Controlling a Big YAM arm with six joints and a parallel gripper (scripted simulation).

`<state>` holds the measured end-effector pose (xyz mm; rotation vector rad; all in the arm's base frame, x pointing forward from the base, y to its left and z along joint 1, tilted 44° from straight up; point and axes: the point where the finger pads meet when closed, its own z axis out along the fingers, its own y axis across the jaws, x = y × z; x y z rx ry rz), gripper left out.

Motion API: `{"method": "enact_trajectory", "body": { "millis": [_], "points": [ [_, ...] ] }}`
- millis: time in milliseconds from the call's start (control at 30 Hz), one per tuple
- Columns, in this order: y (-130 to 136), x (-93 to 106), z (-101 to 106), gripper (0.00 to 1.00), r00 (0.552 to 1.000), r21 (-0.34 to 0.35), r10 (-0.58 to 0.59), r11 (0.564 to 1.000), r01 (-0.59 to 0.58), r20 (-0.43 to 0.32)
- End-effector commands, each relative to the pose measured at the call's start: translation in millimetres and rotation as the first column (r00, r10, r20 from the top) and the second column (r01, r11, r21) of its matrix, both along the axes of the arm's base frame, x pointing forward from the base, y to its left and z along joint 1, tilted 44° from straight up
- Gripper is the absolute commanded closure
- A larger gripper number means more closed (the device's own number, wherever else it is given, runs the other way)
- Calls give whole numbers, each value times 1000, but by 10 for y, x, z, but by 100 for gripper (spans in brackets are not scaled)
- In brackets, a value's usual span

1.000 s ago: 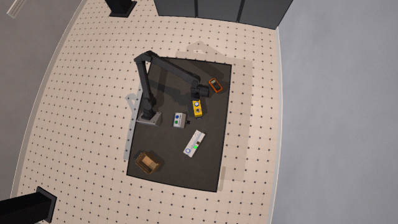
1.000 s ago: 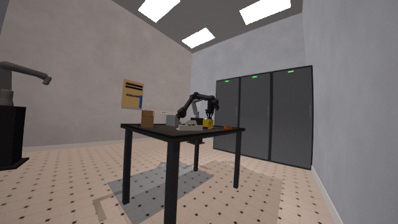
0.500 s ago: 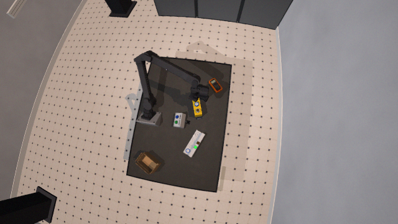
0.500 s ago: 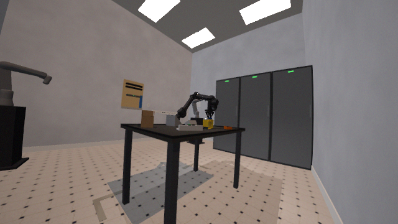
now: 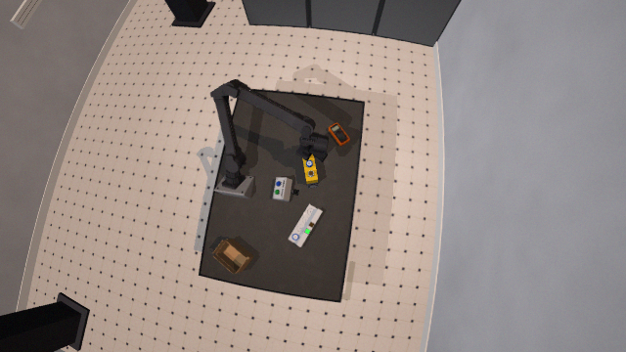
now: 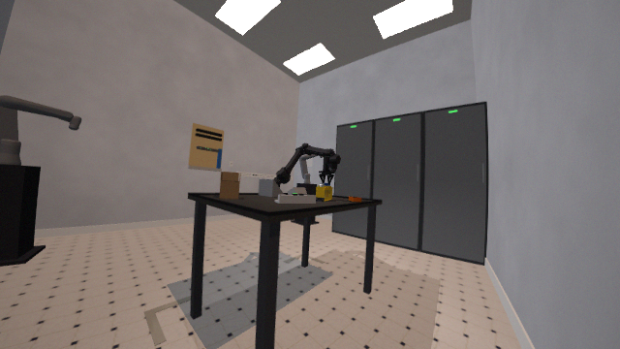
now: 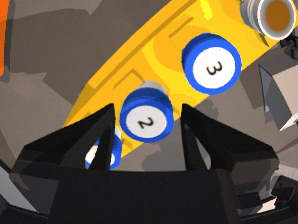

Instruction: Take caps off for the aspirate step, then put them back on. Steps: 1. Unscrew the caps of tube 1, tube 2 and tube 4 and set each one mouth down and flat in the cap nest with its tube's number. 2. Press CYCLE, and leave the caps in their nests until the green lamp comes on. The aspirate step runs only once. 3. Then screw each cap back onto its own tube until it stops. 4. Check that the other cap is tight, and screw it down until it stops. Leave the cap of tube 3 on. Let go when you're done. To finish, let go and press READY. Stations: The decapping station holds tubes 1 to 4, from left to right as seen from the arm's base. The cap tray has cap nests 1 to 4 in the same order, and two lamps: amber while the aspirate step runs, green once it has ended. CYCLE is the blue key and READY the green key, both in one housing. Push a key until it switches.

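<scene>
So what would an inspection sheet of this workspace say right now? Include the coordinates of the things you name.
Surface: dark table (image 5: 274, 264) (image 6: 242, 201) (image 7: 30, 75), no spills seen.
Job's things: yellow station (image 5: 314, 181) (image 6: 324, 193) (image 7: 150, 45) with caps 1 (image 7: 114, 156), 2 (image 7: 146, 120) and 3 (image 7: 212, 67) over their tubes; tube 4 (image 5: 311, 173) (image 7: 276, 17) uncapped. White tray (image 5: 299, 242) (image 6: 296, 199) holds one blue-rimmed cap (image 5: 295, 237); green lamp (image 5: 307, 232) (image 6: 294, 194) lit. Key housing (image 5: 289, 188) nearby.
Clutter: orange meter (image 5: 338, 134) (image 6: 355, 199) (image 7: 2, 45), open brown box (image 5: 220, 247) (image 6: 230, 186).
Gripper (image 5: 313, 157) (image 6: 325, 181) (image 7: 148, 110): open around cap 2, gap on each side.
Cables: nothing seen.
Surroundings: dark cabinets (image 5: 342, 15) (image 6: 397, 179), another arm (image 6: 39, 109).

Top view steeply overhead, exterior low and distant, wrist close-up downward.
</scene>
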<state>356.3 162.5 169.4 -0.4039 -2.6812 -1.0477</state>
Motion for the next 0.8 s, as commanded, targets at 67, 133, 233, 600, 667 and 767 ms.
{"method": "enact_trajectory", "body": {
  "millis": [67, 133, 233, 600, 667, 767],
  "points": [
    [34, 69, 72, 51, 1000, 2, -3, 1000, 3, 17],
    [95, 83, 70, 51, 994, 9, 78, 997, -80, 82],
    [95, 83, 68, 51, 973, 13, 161, 986, -166, 166],
    [93, 65, 72, 51, 834, -18, 386, 911, -412, 394],
    [94, 65, 74, 51, 788, -34, 428, 886, -462, 443],
    [95, 65, 82, 51, 708, -63, 485, 844, -533, 513]
  ]
}}
